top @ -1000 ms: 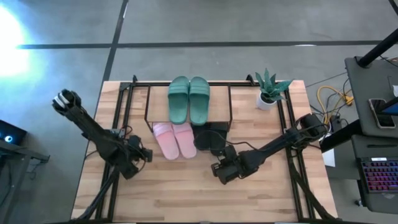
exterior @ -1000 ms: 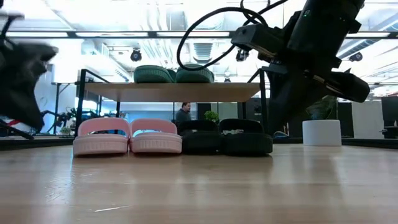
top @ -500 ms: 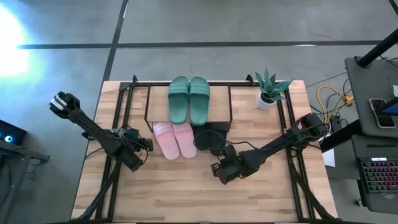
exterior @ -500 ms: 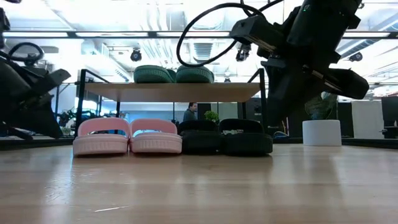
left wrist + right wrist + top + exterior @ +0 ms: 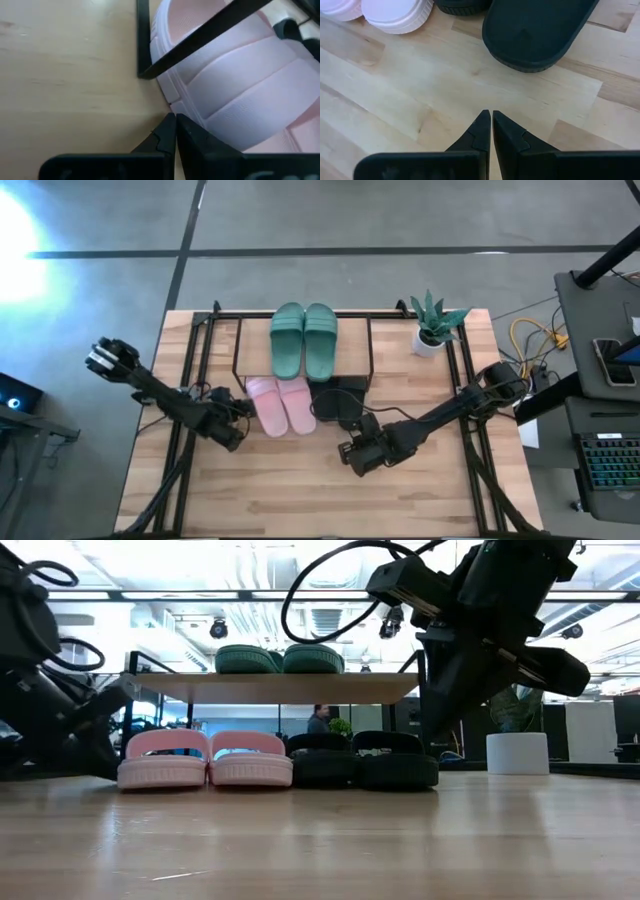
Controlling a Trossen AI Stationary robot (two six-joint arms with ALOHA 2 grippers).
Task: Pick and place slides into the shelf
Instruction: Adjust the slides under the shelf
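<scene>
The shelf [image 5: 280, 688] stands at the table's far middle, and the dark green slides [image 5: 304, 340] lie on its top board. Under its near edge the pink slides [image 5: 281, 404] and black slides [image 5: 338, 402] rest on their soles on the table. My left gripper [image 5: 175, 119] is shut, low at the left pink slide's outer side [image 5: 220, 95], by the shelf's wire leg [image 5: 144, 40]. My right gripper [image 5: 491, 116] is shut and hangs above bare table just in front of the right black slide [image 5: 535, 30]. My left gripper's shut fingertips [image 5: 169, 125] point slanting down from the table's left at the sole edge [image 5: 176, 98] of the left pink slide. I cannot tell whether they touch it. The slide lies flat on the table.
A potted plant [image 5: 432, 330] stands at the far right of the table. The shelf's black wire legs [image 5: 237, 350] border the slides. Bare wood [image 5: 300, 490] stretches along the near side of the table. A person [image 5: 320, 720] shows in the room behind.
My left gripper has sunk toward the table and swung right toward the pink slides, tipping and rolling as it went. Its fingers stay shut. The slides have not moved.
</scene>
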